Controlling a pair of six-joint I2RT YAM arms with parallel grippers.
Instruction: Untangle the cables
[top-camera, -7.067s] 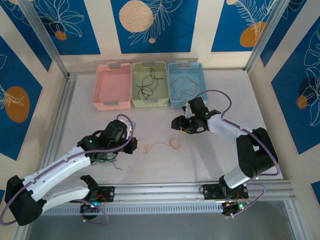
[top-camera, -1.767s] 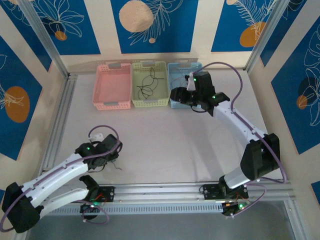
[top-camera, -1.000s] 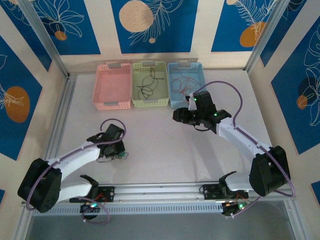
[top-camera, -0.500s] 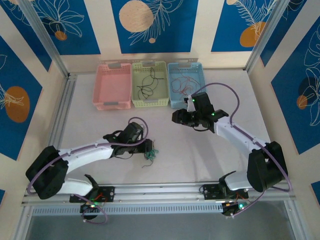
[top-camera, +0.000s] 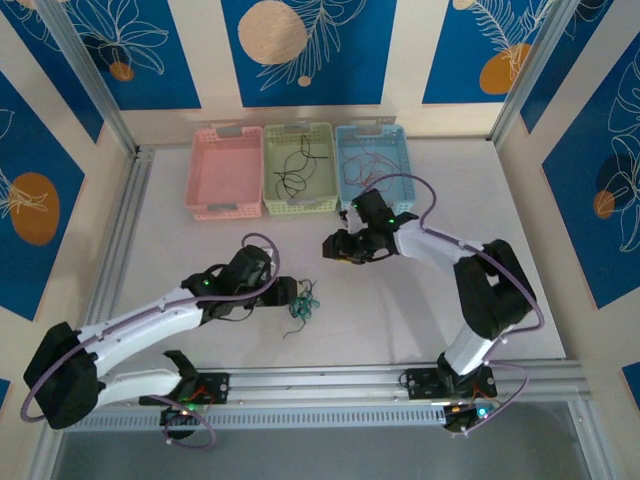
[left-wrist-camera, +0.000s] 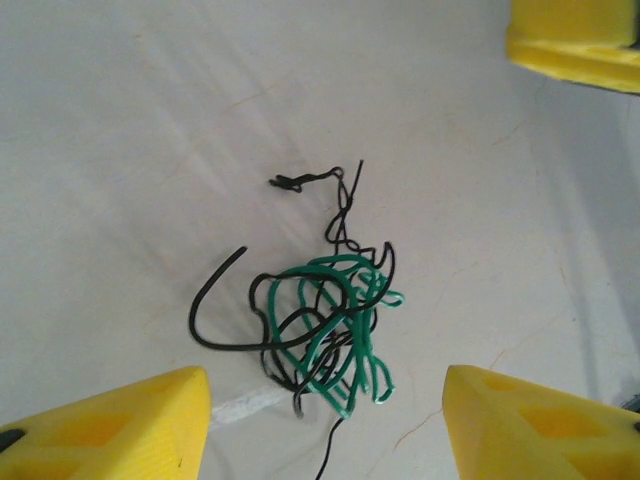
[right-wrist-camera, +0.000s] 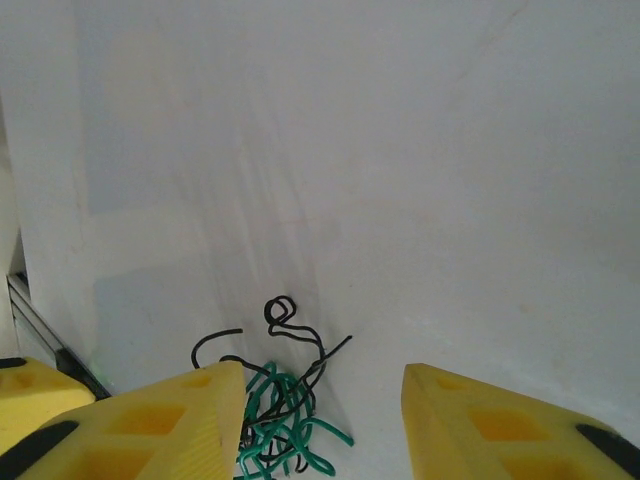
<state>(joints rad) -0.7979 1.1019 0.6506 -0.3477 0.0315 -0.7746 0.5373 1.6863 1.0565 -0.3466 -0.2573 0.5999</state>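
Your left fingers (left-wrist-camera: 120, 420) are released: they stand spread wide, low over the white bench (left-wrist-camera: 120, 150), with nothing clamped between them. The cables (left-wrist-camera: 325, 320) lie on the bench just ahead of the tips. They form a small knot of green loops wound through with black strands. One black end curls off to one side and another runs away from the fingers to a small hook. In the left wrist view the knot sits in the gap between the two fingers, and it appears to touch neither.

Your right fingers (right-wrist-camera: 480, 420) are also released, parted and empty, and they tilt down toward bare bench. In the right wrist view the knot sits at the bottom edge, and the finger at the lower left hides part of it.

From above, the knot lies near the middle of the bench, toward the near edge, just beside the left fingers. The right fingers hang a little farther back, near it but apart.

At the far edge three baskets stand side by side:
- the pink basket (top-camera: 225, 208)
- the green basket (top-camera: 298, 207), with black strands (top-camera: 293, 168) in it
- the blue basket (top-camera: 370, 129), with thin reddish strands (top-camera: 362, 160) in it
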